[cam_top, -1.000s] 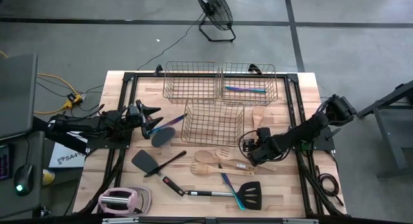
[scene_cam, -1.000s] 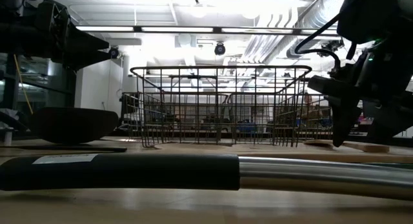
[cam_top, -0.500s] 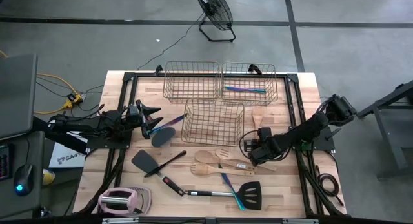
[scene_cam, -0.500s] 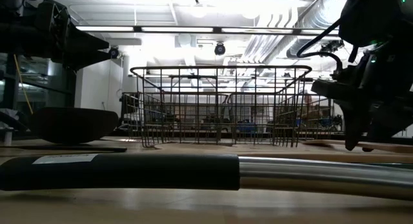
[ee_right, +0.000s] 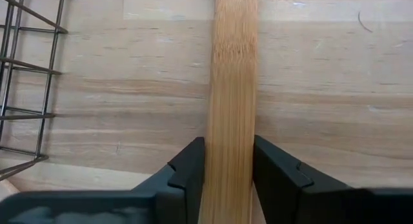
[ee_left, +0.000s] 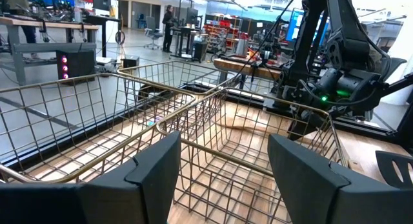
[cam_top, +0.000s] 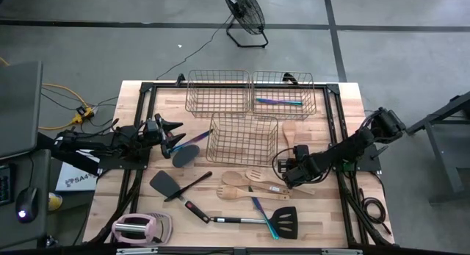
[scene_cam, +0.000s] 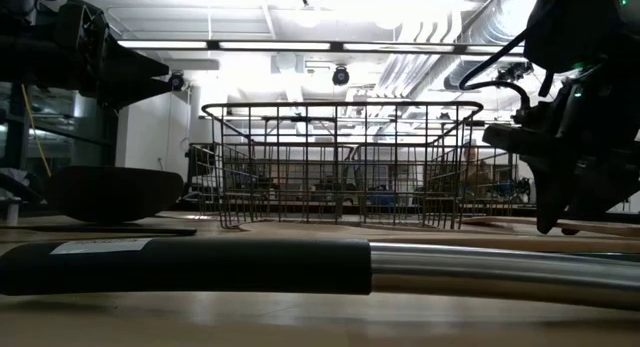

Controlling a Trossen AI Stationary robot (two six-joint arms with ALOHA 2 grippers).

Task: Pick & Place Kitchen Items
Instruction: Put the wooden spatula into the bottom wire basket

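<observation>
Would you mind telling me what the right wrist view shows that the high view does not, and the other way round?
Only the right wrist view shows the grip up close: the right gripper has its jaws pressed on both sides of a pale wooden handle lying on the table.

Only the high view shows the whole layout: three wire baskets, the left gripper open beside a black spoon, and a black spatula.

Both show the wooden handle, the table and a basket edge.
</observation>
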